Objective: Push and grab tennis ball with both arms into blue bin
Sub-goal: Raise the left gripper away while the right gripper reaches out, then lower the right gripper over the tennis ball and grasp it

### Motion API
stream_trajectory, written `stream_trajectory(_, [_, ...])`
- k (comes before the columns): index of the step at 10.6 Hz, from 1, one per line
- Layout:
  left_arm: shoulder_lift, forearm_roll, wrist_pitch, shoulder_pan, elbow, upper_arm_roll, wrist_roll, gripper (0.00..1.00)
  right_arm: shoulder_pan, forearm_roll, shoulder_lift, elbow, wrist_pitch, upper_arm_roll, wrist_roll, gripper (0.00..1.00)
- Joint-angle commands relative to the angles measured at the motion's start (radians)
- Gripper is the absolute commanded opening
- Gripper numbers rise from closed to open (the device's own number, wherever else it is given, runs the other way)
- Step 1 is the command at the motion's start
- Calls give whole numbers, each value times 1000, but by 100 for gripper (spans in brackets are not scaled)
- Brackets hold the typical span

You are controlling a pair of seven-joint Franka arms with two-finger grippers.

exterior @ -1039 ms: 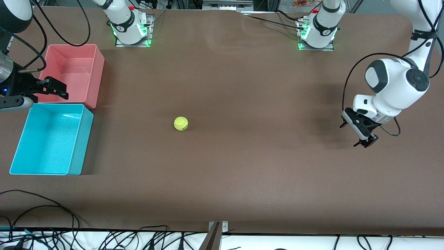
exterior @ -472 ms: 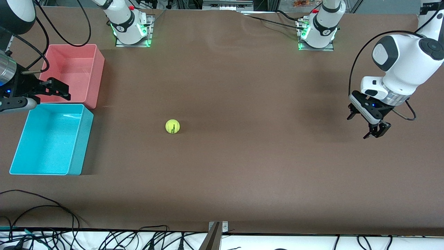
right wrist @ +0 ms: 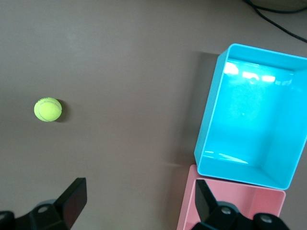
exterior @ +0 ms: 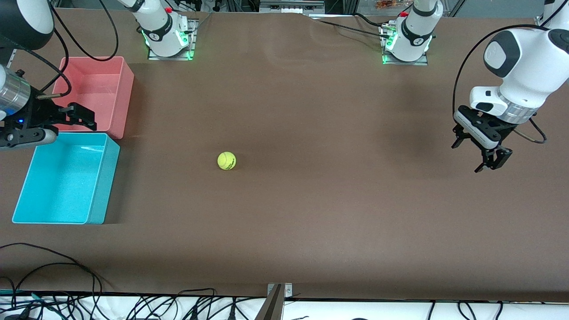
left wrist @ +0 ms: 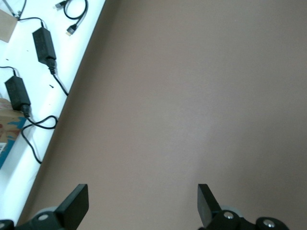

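Wide brown surface [exterior: 311, 111], bare over most of its span. All places below given from the tennis ball.

Two large white arms at the two ends of the surface. Left arm [exterior: 524, 62] reaching in at the left arm's end, well apart from the ball. Right arm [exterior: 18, 26] reaching in at the right arm's end.

Two smaller white arms with green-lit bases [exterior: 164, 33] farther from the front camera than the ball, at the edge of the surface.

Blue bin [exterior: 26, 186] toward the right arm's end from the ball, well apart from it, open side up, nothing inside. Pink bin [exterior: 126, 95] just beside the blue one, farther from the front camera than the ball, also with nothing inside.

Left tool [exterior: 482, 153] up over bare surface, well apart from the ball, fingers spread wide, holding nothing, touching nothing. Right tool [exterior: 80, 116] over the seam between the pink and blue bins, fingers spread wide as well, nothing between them.

Tennis ball [exterior: 226, 161] alone on the open surface, touching neither bin nor tool, faint dark print showing on its lower side.
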Motion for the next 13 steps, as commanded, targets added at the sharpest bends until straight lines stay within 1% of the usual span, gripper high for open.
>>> stream_trajectory(1, [-36,5,-49,1,10,23,1,100,42,19,11,-2,31,12,12,100])
stream_trajectory(3, [-36,-6,-118,1,48,50,-44,100,77,21,39,-1,55,14,18,100])
stream_trajectory(4, [-36,-7,-181,1,82,55,-99,100,102,31,51,-1,65,14,41,100])
stream_trajectory(6, [-38,3,-364,1,190,61,-243,100,142,85,98,11,77,14,76,100])
stream_trajectory(8, [-38,5,-506,1,275,70,-366,100,226,97,157,22,194,14,116,100])
stream_trajectory(9, [-38,5,-561,1,313,72,-416,100,249,108,202,45,239,15,113,97])
stream_trajectory(10, [-41,17,-621,-1,347,75,-467,100,278,108,245,73,246,14,117,98])
stream_trajectory(11, [-42,54,-672,-8,385,75,-514,100,293,110,279,84,265,15,120,98])
stream_trajectory(13, [-32,94,-834,-22,518,72,-622,100,329,111,351,113,369,15,113,100])
